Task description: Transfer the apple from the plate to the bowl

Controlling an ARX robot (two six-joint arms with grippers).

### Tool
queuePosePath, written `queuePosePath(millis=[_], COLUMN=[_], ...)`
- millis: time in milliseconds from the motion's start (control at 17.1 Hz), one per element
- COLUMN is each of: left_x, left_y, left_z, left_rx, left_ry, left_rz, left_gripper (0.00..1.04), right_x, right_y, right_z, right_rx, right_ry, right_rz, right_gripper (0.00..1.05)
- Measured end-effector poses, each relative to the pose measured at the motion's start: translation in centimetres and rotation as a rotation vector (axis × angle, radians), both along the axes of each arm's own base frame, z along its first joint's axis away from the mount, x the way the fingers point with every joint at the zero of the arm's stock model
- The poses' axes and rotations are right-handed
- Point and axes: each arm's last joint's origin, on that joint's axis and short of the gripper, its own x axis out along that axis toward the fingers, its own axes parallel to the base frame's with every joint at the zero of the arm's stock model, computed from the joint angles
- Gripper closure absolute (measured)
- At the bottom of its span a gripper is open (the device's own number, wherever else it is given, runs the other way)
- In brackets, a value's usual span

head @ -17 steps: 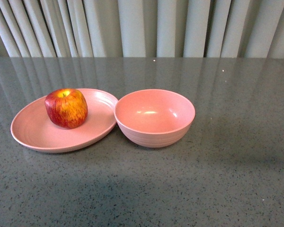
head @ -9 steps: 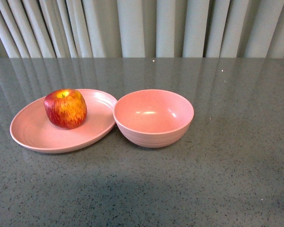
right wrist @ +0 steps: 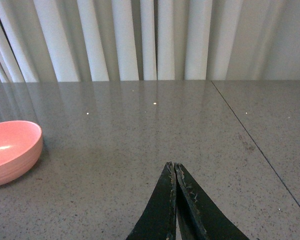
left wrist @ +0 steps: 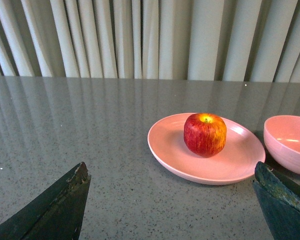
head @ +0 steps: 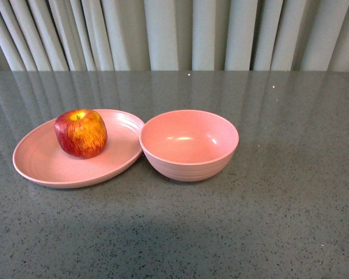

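Observation:
A red apple [head: 81,133] with yellow streaks rests on the shallow pink plate [head: 41,160], left of the deeper pink bowl [head: 189,145], whose rim touches the plate's edge. Neither arm shows in the front view. In the left wrist view the apple [left wrist: 205,134] sits on the plate [left wrist: 170,150] beyond my left gripper [left wrist: 171,172], which is open wide with bare table between its dark fingers [left wrist: 65,205]; the bowl [left wrist: 289,142] lies past the plate. My right gripper [right wrist: 174,167] is shut on nothing, over bare table, with the bowl [right wrist: 10,150] off to one side.
The grey speckled table [head: 279,221] stretches around the dishes. Pale curtains [head: 174,35] hang behind its far edge. A seam [right wrist: 250,135] runs across the tabletop in the right wrist view.

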Motion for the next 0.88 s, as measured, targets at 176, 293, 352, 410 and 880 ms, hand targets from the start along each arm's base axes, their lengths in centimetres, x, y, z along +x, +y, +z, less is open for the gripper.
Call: queuePosePath(millis=[176,293,352,410,880], left_x=[0.0,0.0,0.0,0.0,0.0], left_y=[0.0,0.0,0.0,0.0,0.0], left_z=[0.0,0.0,0.0,0.0,0.0], left_rx=[0.000,0.000,0.000,0.000,0.000], left_ry=[0.000,0.000,0.000,0.000,0.000], left_rz=[0.000,0.000,0.000,0.000,0.000], left_gripper=[0.07,0.07,0.07,0.07,0.07], right_x=[-0.4,-0.7,-0.8,-0.9,-2.1], right_y=[0.0,0.0,0.0,0.0,0.0], right_z=[-0.5,-0.5,-0.6,-0.6,-0.9], right_rx=[0.000,0.000,0.000,0.000,0.000], right_ry=[-0.014,-0.016,-0.014,-0.015,-0.008], right_rz=[0.000,0.000,0.000,0.000,0.000], right_gripper=[1.03,1.03,1.03,1.03,1.03])
